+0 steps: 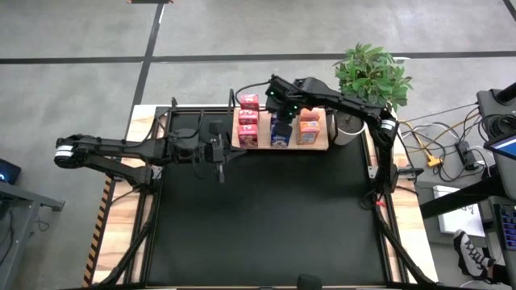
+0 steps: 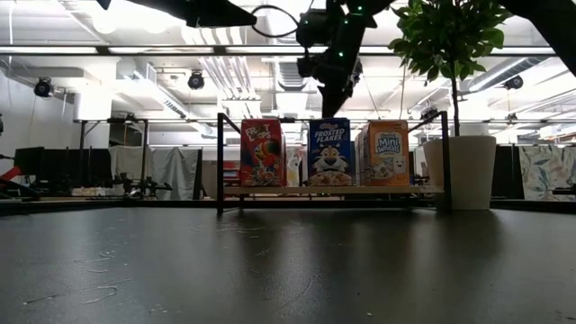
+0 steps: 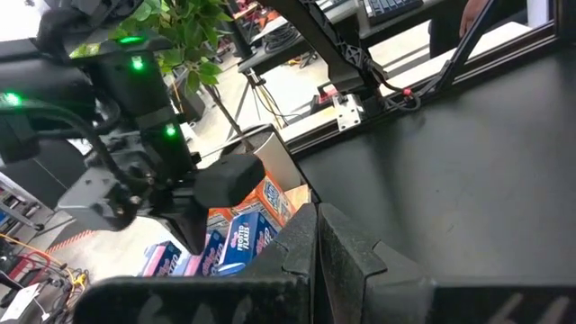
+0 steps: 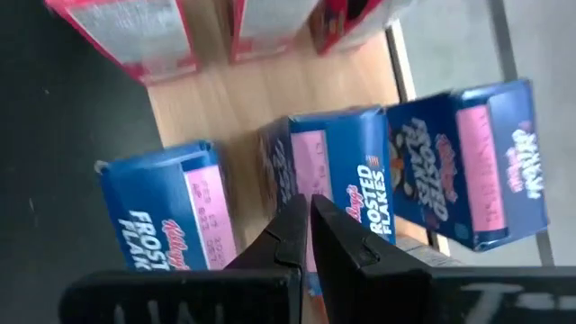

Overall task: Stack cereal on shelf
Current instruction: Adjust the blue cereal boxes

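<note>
The shelf [image 1: 321, 147] stands at the table's far edge, a light-wood board [image 4: 225, 108] in a thin black frame [image 2: 220, 162]. The cereal stands upright on it in three rows: red boxes [image 1: 248, 121] at the left, blue boxes [image 1: 280, 133] in the middle, orange boxes [image 1: 309, 127] at the right. My right gripper [image 4: 309, 211] is shut, slanting down right over the top of the middle blue box [image 4: 333, 175]. My left gripper [image 1: 219, 161] is shut with nothing in it, above the table just left of the shelf. My right gripper points its shut fingertips [image 2: 335, 110] down at the top face [image 4: 346, 180] of the middle blue box. I cannot tell whether they touch it or stand just clear. The box stands upright on the board.
A leafy plant in a white pot [image 1: 359, 121] stands right beside the shelf's right end. Cables and gear [image 1: 451, 153] lie off the table at the right. The black tabletop [image 1: 266, 217] stretches from the shelf to the near edge.
</note>
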{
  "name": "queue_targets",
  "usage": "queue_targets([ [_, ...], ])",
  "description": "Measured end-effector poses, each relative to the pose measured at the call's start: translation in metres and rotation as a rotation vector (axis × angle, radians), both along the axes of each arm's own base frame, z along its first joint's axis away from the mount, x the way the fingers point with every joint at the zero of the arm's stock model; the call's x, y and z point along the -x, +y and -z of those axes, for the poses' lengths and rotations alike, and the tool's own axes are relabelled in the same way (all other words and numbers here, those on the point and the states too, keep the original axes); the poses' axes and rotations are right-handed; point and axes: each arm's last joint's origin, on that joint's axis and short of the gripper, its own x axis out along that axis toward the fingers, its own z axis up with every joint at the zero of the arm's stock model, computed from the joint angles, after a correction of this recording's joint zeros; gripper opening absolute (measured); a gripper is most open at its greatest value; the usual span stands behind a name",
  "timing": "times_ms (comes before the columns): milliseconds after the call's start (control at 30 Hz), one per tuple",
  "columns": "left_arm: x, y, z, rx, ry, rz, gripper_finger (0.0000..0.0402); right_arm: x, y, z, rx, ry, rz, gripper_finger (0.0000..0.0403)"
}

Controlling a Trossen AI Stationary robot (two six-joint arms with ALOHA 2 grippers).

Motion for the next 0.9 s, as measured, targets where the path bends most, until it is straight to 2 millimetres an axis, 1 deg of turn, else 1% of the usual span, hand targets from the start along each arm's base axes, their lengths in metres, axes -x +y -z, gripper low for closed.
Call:
queue_targets([
  [200, 0.000, 0.000, 0.000, 0.000, 0.002, 0.000, 0.0000, 0.001, -0.001, 0.009, 0.004, 0.029, 0.007, 0.0011],
  [333, 0.000, 0.000, 0.000, 0.000, 0.002, 0.000, 0.0000, 0.002, -0.002, 0.009, 0.036, 0.050, 0.008, 0.0011],
  [567, 0.000, 0.000, 0.000, -0.001, 0.003, 0.000, 0.0000, 0.002, 0.000, 0.009, 0.063, 0.077, -0.076, 0.0011],
  [767, 0.000, 0.000, 0.000, -0.004, 0.004, 0.001, 0.0000, 0.003, 0.003, 0.004, 0.073, 0.066, -0.090, 0.0011],
  [900, 0.000, 0.000, 0.000, -0.004, 0.003, 0.001, 0.0000, 0.003, 0.003, -0.003, 0.084, 0.040, -0.082, 0.0011],
])
